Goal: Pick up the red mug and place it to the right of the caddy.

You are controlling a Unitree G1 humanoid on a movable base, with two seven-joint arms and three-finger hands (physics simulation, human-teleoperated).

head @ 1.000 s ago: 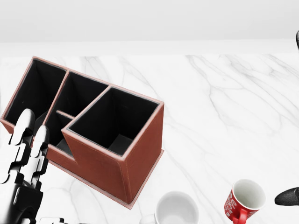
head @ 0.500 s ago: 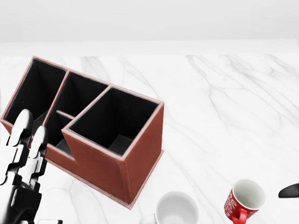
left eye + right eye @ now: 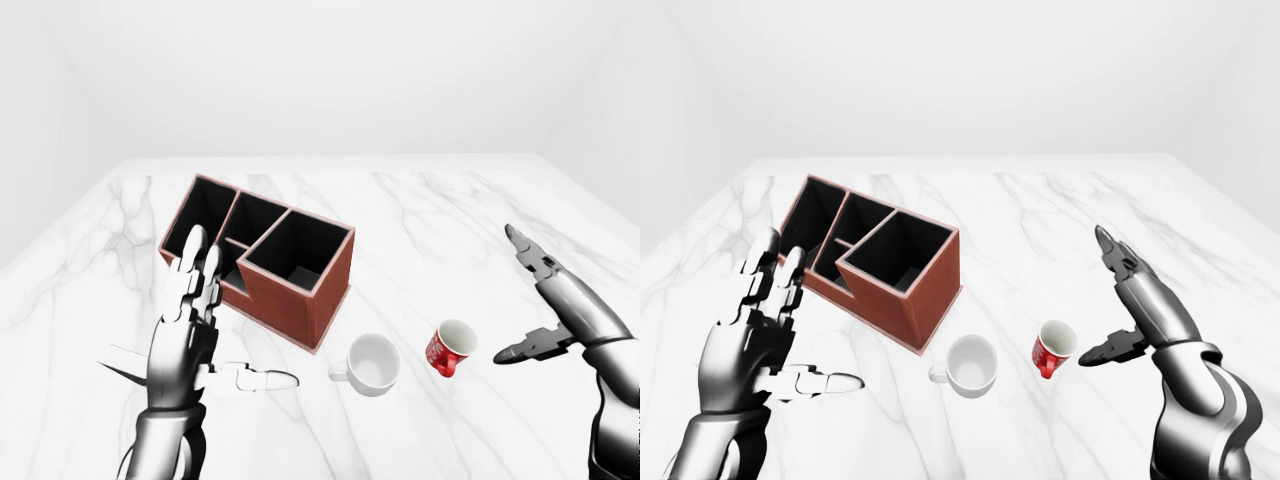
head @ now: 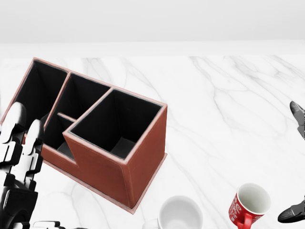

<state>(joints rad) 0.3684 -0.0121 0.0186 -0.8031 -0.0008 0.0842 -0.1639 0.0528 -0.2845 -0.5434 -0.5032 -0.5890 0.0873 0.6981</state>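
Barely begun, by the look of it. Red mug (image 3: 451, 347) not yet lifted: resting upright on the marble surface (image 3: 420, 215), to the lower right of the caddy (image 3: 262, 256) in the left-eye view, with a white mug (image 3: 371, 363) between the two. Right hand (image 3: 1118, 300) spread wide just to the right of the red mug, fingers (image 3: 1118, 262) and thumb apart, nothing held, no contact visible. Left hand (image 3: 190, 310) likewise open and empty, raised below the caddy's left end. Grasp, lift and placing all left to do. White lettering printed on the red mug's side, too small and angled to read.
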